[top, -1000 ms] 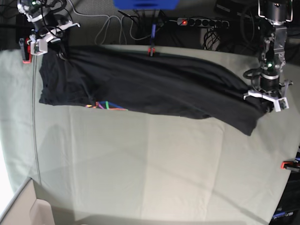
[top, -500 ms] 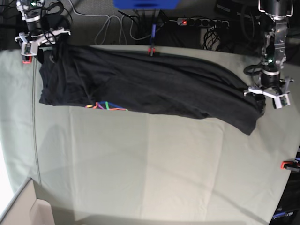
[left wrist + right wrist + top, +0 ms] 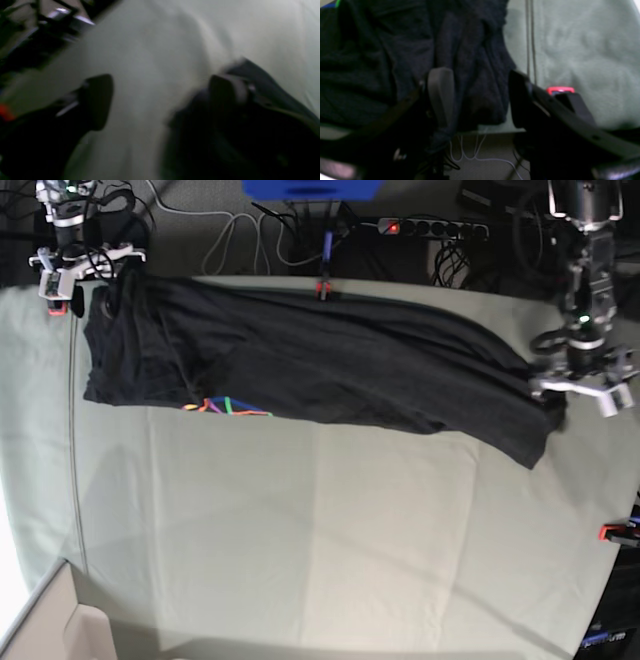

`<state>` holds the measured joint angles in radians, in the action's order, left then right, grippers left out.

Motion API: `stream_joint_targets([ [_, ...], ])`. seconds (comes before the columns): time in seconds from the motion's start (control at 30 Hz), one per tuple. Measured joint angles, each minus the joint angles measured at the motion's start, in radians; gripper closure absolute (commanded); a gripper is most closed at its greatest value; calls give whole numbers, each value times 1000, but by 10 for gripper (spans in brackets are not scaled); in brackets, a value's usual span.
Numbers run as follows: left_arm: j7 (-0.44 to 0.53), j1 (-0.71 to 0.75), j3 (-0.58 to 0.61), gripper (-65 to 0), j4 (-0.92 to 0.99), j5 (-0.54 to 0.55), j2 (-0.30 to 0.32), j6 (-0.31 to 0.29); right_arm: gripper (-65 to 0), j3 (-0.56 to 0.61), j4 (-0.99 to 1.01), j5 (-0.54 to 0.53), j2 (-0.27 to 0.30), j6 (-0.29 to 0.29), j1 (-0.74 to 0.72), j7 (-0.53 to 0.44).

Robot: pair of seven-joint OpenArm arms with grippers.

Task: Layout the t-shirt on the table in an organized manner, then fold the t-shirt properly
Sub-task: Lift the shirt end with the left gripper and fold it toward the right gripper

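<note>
Our left gripper (image 3: 585,385) stands with jaws wide apart at one end of the t-shirt (image 3: 300,360), holding nothing. Our right gripper (image 3: 82,262) is also spread at the other end. We judge both corners were just set down stretched. The shirt lies along the far side of the table (image 3: 320,550).

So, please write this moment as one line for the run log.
t-shirt: stretched along table far edge | left gripper: open, at one end | right gripper: open, at other end
</note>
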<state>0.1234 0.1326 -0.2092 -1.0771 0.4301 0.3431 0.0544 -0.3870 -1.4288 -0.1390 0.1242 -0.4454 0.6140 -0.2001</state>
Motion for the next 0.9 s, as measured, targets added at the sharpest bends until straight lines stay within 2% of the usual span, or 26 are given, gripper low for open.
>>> stream_joint_targets([
  [0.2, -1, -42, 89, -650, 101, 0, -11, 2, -352, 0, 0, 0, -2, 0, -1, 1],
  [0.47, 47, -85, 108, -649, 195, 8, -10, -10, -352, -1, 0, 0, -2, 0, -1, 1],
  [0.57, 47, -97, 108, -431, 211, 8, -9, -24, -350, -1, 0, 0, -2, 0, -2, 1],
  [0.7, 49, -97, 108, 0, 211, -3, -14, -30, -350, -1, 0, 0, -2, 0, -1, 2],
  [0.77, 50, -97, 106, -10, 207, -3, -14, -28, -351, -1, 0, 0, -2, 0, -4, 2],
  [0.8, 50, -96, 103, -40, 204, -3, -17, -28, -351, -2, 0, 1, -3, 0, -10, 3],
  [0.9, 16, -83, 41, 0, 172, -7, -33, -25, -352, -4, 0, 0, -3, 0, -23, 0],
])
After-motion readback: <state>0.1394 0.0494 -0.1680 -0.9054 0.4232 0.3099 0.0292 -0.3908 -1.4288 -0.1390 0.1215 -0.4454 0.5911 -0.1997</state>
